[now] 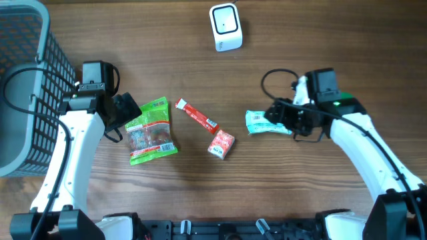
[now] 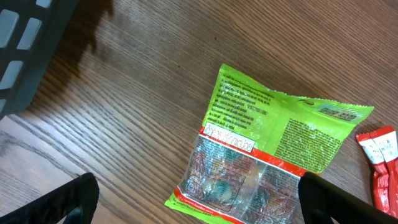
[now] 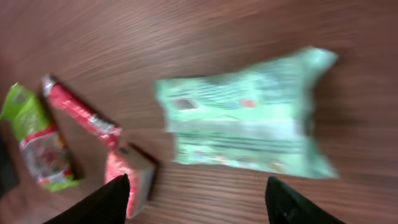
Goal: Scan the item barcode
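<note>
The mint-green packet (image 1: 265, 124) lies on the wooden table (image 1: 200, 60), at 2 o'clock from the red box (image 1: 221, 144), with the white scanner (image 1: 225, 27) at its 11 o'clock. The right gripper (image 3: 198, 190) stands released at the packet's 3 o'clock end. The left gripper (image 2: 199, 190), spread wide, grasps nothing at 9 o'clock of the green snack bag (image 2: 273, 155).

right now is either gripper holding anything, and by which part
Nothing is held: left gripper open over the green snack bag, right gripper open near the mint-green packet.

left tool (image 1: 125, 112): spread wide, pointing inward | right tool (image 1: 280, 120): parted, pointing inward
</note>
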Controlling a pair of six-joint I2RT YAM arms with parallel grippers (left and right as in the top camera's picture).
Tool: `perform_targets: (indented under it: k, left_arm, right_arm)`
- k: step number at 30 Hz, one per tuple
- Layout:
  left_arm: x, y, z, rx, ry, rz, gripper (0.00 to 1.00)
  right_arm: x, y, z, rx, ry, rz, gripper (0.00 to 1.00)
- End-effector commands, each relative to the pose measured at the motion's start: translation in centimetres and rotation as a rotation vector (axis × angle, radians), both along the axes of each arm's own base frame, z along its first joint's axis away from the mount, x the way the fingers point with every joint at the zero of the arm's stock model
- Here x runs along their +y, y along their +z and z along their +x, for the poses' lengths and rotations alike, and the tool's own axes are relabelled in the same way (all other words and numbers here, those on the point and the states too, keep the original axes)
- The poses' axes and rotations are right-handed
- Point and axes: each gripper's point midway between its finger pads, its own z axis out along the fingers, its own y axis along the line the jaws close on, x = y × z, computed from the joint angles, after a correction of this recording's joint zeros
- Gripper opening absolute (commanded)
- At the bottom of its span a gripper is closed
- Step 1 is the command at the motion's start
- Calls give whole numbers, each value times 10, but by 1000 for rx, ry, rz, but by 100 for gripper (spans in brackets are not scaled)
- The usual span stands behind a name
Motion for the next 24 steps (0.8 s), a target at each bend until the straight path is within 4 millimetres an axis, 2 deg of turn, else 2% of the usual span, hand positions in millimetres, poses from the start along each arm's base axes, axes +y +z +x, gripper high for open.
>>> perform_targets:
  k: [1,5,8,12,16,19,21,24]
  left_arm:
    - [1,5,3,-15,-4,1,100]
    - [1,5,3,-16,-4,1,100]
    - [1,5,3,-16,-4,1,100]
    - [1,5,3,-16,-4,1,100]
    - [1,5,3,-15,-4,1,100]
    - [1,5,3,-15,-4,1,100]
    - [1,5,3,-16,-4,1,100]
    - [1,5,3,-15,-4,1,100]
  right_arm:
    - [-28,-12,-2,53,-63,-51,75]
    - [-35,-39,-1,82,-62,-60,76]
    - [-35,-50,3,95,-62,-59,75]
    - [-35,-64,1,135,-61,-61,68]
    - [-33,-66,0,140,-49,-48,67]
    - [-33,-66,2,131,-46,-49,61]
    - [-32,-67,4,120,-50,-47,52]
    - [-31,-76,0,111,-58,-35,52]
